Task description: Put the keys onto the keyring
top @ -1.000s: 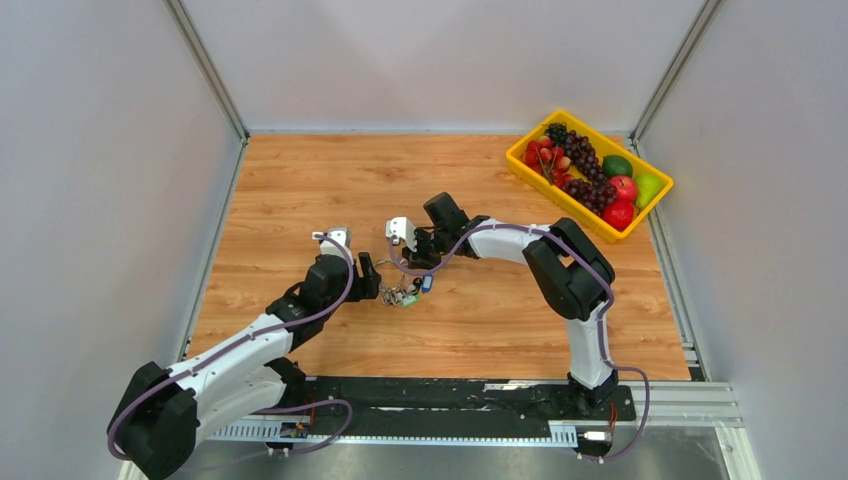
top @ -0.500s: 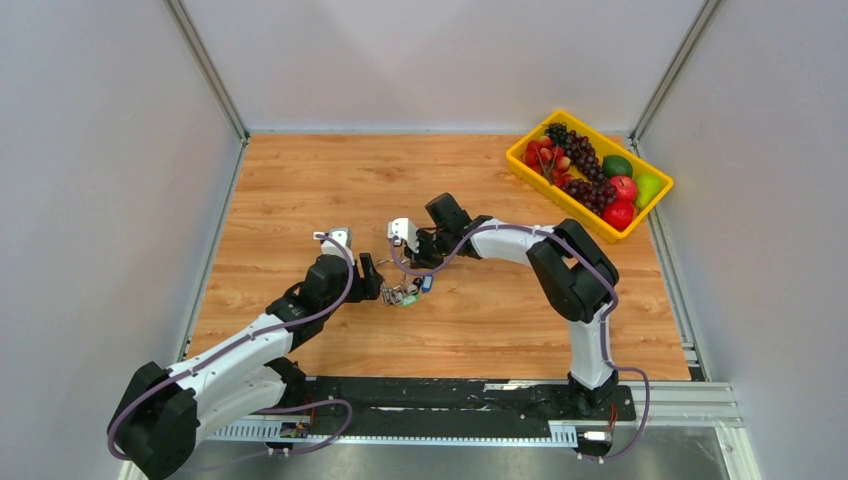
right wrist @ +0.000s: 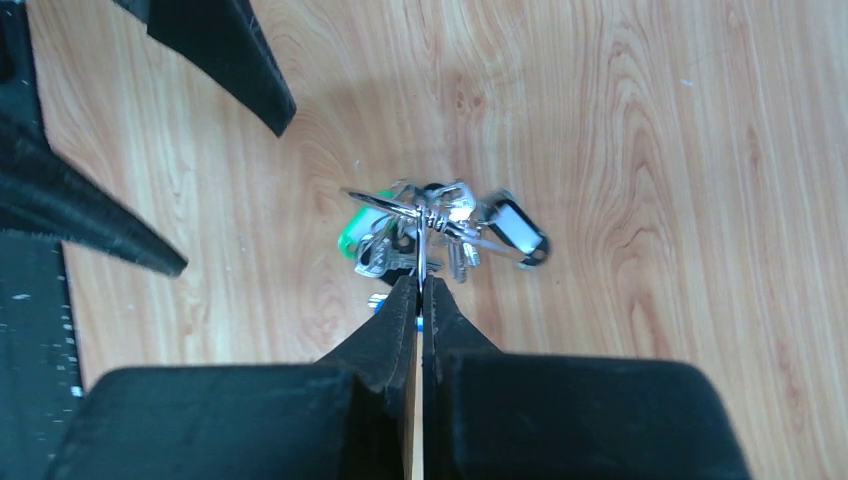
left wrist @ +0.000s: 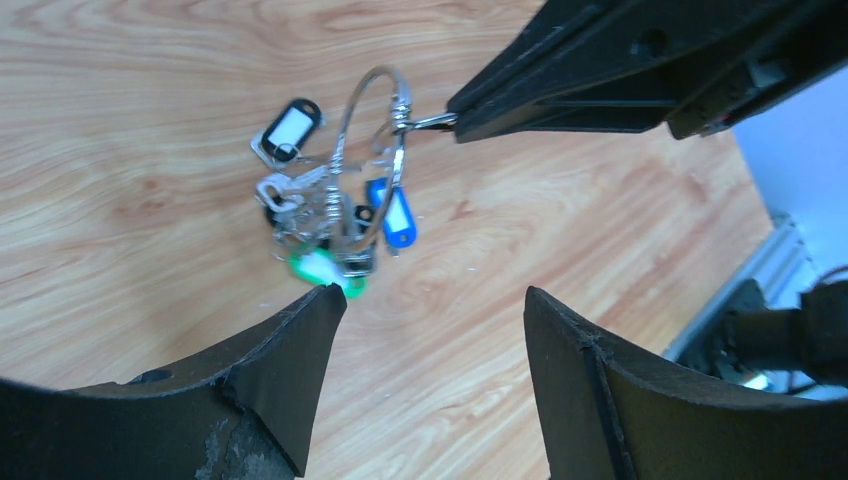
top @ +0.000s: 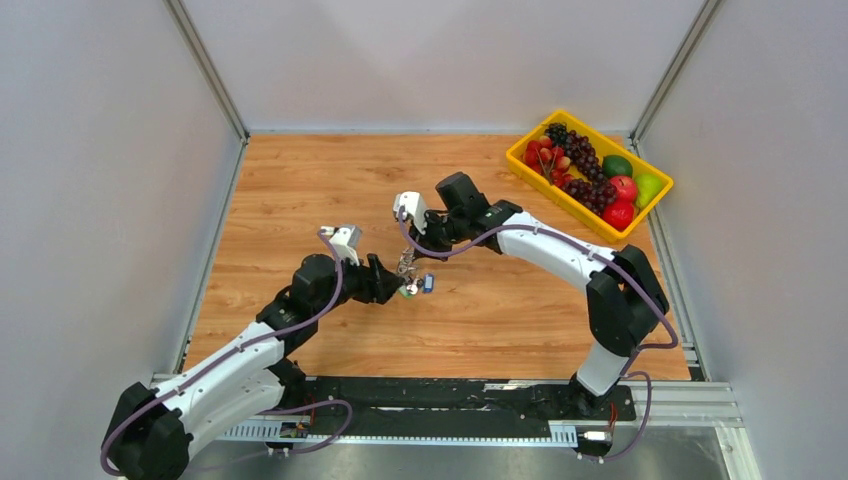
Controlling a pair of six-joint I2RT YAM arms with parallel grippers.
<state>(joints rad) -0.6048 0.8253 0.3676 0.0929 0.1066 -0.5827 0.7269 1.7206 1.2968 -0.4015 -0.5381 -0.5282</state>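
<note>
Right wrist view shows your right gripper [right wrist: 420, 292] with its fingers pressed together on the thin wire of the keyring [right wrist: 421, 240], which stands on edge straight out from the tips. Your left gripper [left wrist: 432, 298] is spread wide and holds nothing; its two black fingers [left wrist: 300, 350] point toward the bunch from the left side, just beside it but not touching. The keys [left wrist: 320, 215] hang in a tangled silvery cluster from the ring, with a blue tag [left wrist: 397, 215], a green tag [left wrist: 320, 270] and a black-framed tag with a white label [left wrist: 288, 125] splayed out around them. You cannot tell whether the lowest keys rest on the wooden counter [top: 300, 180]. The bunch sits near the counter's middle. A yellow basket of fruit [top: 552, 193] stands well apart in the far right corner.
</note>
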